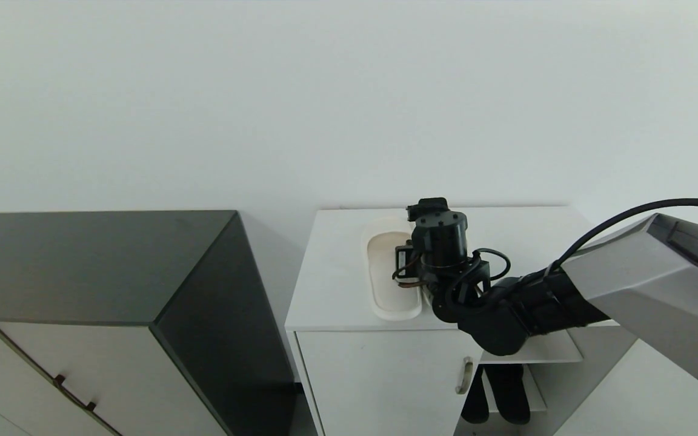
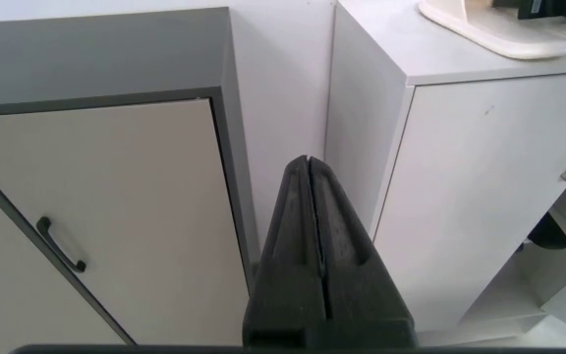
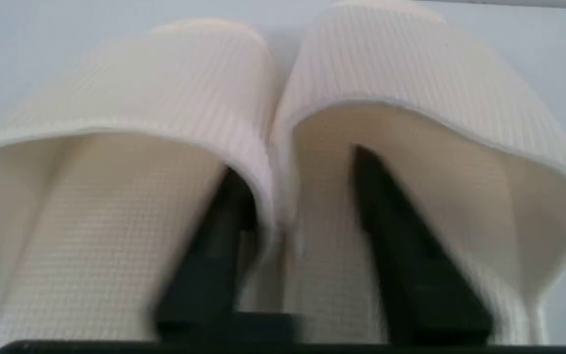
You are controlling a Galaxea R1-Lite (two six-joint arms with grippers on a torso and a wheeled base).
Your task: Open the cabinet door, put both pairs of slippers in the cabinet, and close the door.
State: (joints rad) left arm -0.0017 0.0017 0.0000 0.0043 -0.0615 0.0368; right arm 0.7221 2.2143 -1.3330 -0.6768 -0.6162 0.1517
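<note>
Cream slippers (image 3: 401,88) in waffle-weave cloth, soft and matt, white cabinet (image 1: 337,284) smooth matt laminate, its door handle (image 1: 463,375) dull silvery metal, dark cabinet (image 1: 82,260) top faintly sheeny, left gripper (image 2: 309,172) matt black plastic.

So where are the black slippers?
The black slippers sit low on the right of the head view, inside the white cabinet, just right of its handle.

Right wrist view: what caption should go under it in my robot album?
The right claw, one finger tucked inside each of the two cream slippers.
</note>
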